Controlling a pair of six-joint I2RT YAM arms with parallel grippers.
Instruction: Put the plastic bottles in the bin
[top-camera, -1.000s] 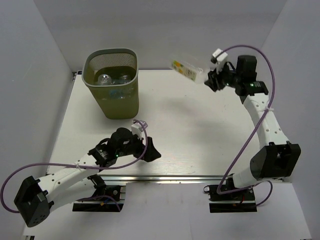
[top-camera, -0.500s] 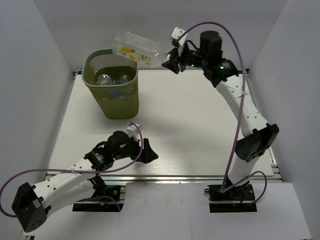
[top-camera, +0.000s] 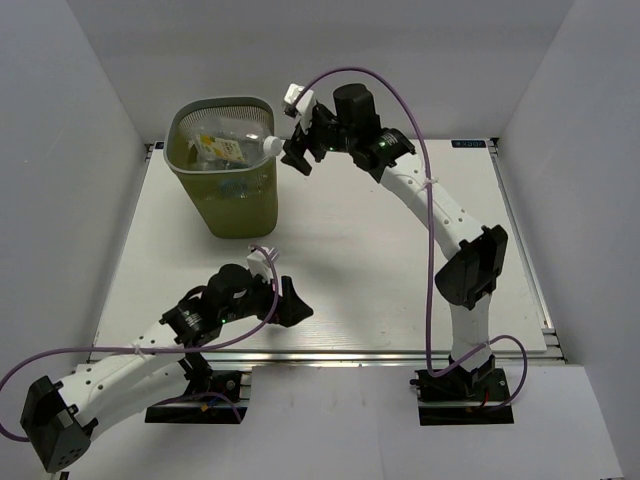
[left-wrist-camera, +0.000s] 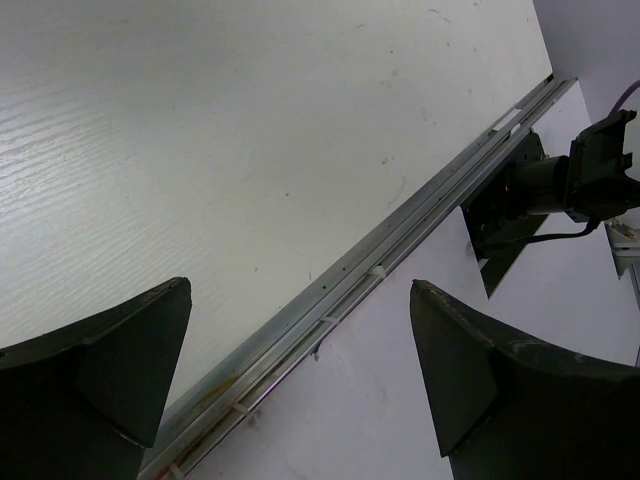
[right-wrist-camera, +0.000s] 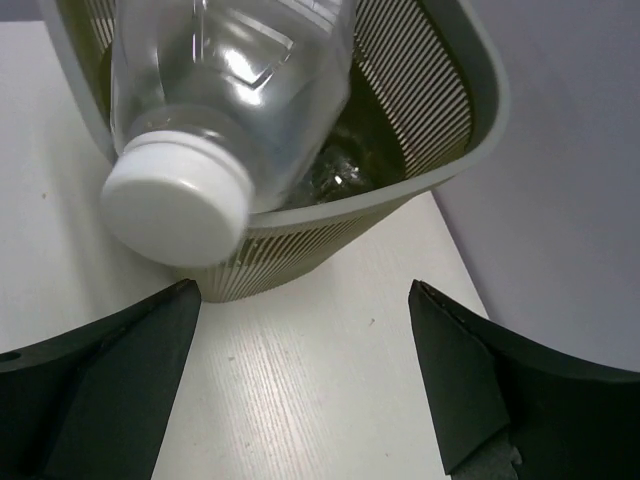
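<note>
The olive-green mesh bin (top-camera: 235, 205) stands at the table's far left. A clear plastic bottle (top-camera: 232, 149) with a cream label lies tilted in its mouth, its white cap (top-camera: 270, 145) poking over the right rim. In the right wrist view this bottle (right-wrist-camera: 225, 80) leans out over the bin's rim (right-wrist-camera: 480, 110), and another clear bottle (right-wrist-camera: 335, 175) glints deeper inside. My right gripper (top-camera: 297, 158) hovers just right of the cap, open and apart from it; its jaws (right-wrist-camera: 300, 370) hold nothing. Low over the table's near edge, my left gripper (top-camera: 290, 305) is open and empty (left-wrist-camera: 300, 380).
White walls close in the table (top-camera: 380, 250) on three sides. A metal rail (left-wrist-camera: 370, 270) runs along the near edge, with the right arm's base mount (left-wrist-camera: 560, 190) beyond it. My right arm arches from its base at the near right across to the bin.
My right arm swung left from the far right to the bin, carrying the bottle. Its jaws opened, and the bottle now rests in the bin's mouth. The left arm shifted only slightly.
</note>
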